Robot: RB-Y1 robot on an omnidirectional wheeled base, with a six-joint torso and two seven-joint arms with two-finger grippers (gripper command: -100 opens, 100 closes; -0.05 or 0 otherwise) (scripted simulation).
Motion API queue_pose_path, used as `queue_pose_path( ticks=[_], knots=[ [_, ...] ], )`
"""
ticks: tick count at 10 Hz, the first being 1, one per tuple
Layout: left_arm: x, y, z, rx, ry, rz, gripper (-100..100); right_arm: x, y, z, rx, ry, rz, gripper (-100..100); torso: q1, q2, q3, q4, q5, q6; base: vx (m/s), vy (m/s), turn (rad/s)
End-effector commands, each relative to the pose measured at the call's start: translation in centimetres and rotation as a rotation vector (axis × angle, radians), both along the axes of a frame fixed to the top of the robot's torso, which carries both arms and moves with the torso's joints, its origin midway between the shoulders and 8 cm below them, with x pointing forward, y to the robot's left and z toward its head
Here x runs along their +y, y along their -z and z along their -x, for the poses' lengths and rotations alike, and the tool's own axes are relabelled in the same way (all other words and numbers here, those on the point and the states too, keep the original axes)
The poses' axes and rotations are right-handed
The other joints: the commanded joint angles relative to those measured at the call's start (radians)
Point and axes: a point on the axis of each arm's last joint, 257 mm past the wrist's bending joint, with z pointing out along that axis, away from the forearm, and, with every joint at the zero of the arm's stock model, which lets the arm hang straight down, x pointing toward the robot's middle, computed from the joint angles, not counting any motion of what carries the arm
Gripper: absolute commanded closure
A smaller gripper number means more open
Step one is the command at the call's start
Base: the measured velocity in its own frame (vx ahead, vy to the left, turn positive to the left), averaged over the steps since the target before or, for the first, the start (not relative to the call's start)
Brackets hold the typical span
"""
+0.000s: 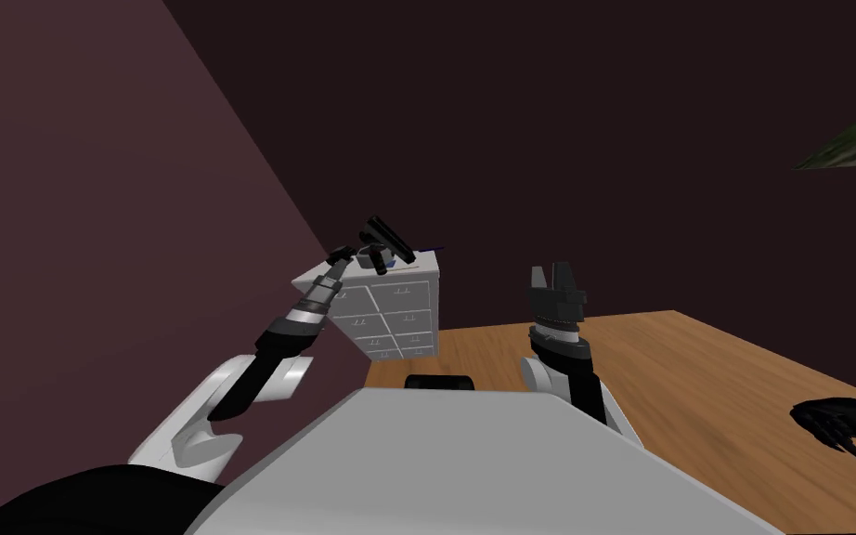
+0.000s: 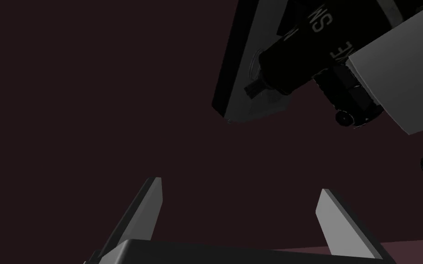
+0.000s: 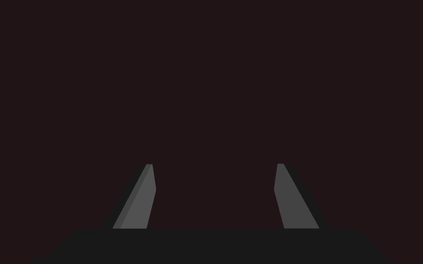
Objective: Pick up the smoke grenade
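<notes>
Head view: the left gripper (image 1: pixel 358 253) is reaching over the white cabinet's (image 1: pixel 389 311) top edge, beside the black smoke grenade (image 1: pixel 389 240). Left wrist: its fingers (image 2: pixel 153 206) are standing apart, the grenade lying beyond them, off-centre. Right wrist: the right gripper (image 3: pixel 213 197) is gaping, empty. Probably approaching; next needs centring the cylinder before closing.

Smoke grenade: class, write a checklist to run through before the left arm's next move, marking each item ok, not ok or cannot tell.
1. Left gripper open and empty: ok.
2. Smoke grenade in sight of the left wrist view, black with white lettering: ok.
3. Grenade between the left gripper's fingers: not ok; it lies off to one side, beyond the fingertips.
4. Grenade resting steady on the white drawer cabinet: cannot tell.
5. Right gripper open and apart from the cabinet: ok.
</notes>
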Motion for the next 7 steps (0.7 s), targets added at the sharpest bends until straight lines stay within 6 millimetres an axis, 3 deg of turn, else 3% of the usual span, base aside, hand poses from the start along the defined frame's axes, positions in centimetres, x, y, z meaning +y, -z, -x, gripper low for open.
queue_pose_path(
  ticks=[1, 7],
  knots=[
    [0.4, 0.6, -0.6, 0.038, -0.021, -0.055, -100, 0.0, 0.0, 0.0, 0.000, 0.000, 0.000, 0, 0.000, 0.000, 0.000, 0.000, 0.000, 0.000, -0.002, -0.041, -0.072],
    [1.5, 2.6, -2.1, 0.133, -0.063, -0.231, -100, 0.0, 0.0, 0.0, 0.000, 0.000, 0.000, 0, 0.001, -0.001, -0.001, 0.000, 0.000, 0.000, 0.005, -0.023, -0.058]
  ],
)
